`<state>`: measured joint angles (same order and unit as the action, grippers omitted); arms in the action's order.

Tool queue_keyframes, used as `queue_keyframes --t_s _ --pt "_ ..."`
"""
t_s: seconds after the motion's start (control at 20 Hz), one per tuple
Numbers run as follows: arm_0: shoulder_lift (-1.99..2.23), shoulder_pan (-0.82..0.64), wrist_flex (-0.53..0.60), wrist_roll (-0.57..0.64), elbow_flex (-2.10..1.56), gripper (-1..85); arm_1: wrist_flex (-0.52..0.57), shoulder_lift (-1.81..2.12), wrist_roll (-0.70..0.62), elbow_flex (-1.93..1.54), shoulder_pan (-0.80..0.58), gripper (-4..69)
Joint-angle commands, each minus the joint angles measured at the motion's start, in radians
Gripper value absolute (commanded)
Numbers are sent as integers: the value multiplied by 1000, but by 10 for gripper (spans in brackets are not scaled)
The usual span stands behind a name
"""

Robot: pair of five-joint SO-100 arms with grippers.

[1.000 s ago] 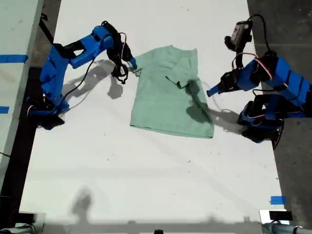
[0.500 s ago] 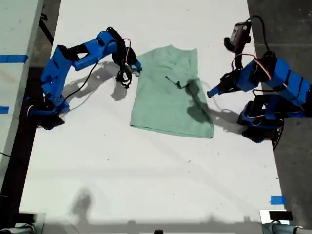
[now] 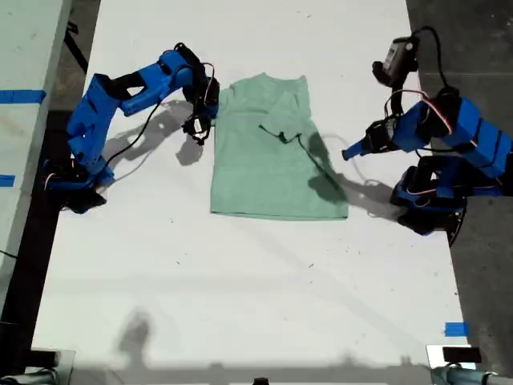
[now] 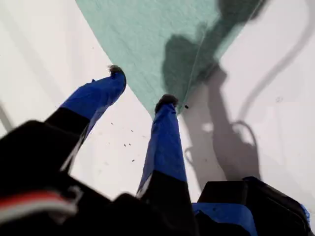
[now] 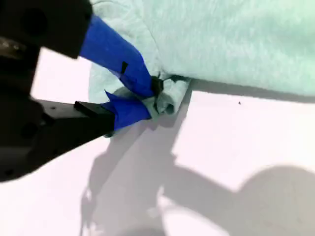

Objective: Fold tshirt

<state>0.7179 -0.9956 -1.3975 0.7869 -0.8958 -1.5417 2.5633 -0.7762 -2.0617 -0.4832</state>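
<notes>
Item: tshirt (image 3: 272, 152), pale mint cloth, soft, folded to a rough rectangle on the white surface (image 3: 240, 305). Since a second ago it has slid toward the exterior view's left, dragged flatter.

My second pincer (image 5: 160, 98) pinches its bunched edge; my first pincer (image 4: 140, 86) hangs spread, empty, at its corner.

Mint tshirt (image 3: 268, 156) folded, flat

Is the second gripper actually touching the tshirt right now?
Touching. The second wrist view shows my second gripper shut on a bunched edge of the tshirt.
</notes>
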Motion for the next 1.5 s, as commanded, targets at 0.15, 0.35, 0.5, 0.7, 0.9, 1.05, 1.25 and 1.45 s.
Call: queue_keyframes --t_s 0.15,0.35,0.5,0.7,0.9,1.05,1.25,1.45 --pt "272 -8 75 -58 -296 1 -14 72 12 -18 -11 177" --pt "718 77 219 -150 -741 1 18 69 11 -43 -9 178" --pt "965 199 267 -291 -1008 1 28 61 5 -46 -9 179" --pt "1273 242 314 -387 -1321 1 40 52 8 -52 -2 179" --pt "1299 118 314 -331 -1258 1 67 14 17 -38 25 179" --pt "1101 81 304 -259 -1005 1 74 9 38 -44 49 179" --pt "534 167 135 -207 -305 1 77 9 63 -55 77 177" --pt "187 212 104 -190 29 30 75 20 81 -71 103 175"
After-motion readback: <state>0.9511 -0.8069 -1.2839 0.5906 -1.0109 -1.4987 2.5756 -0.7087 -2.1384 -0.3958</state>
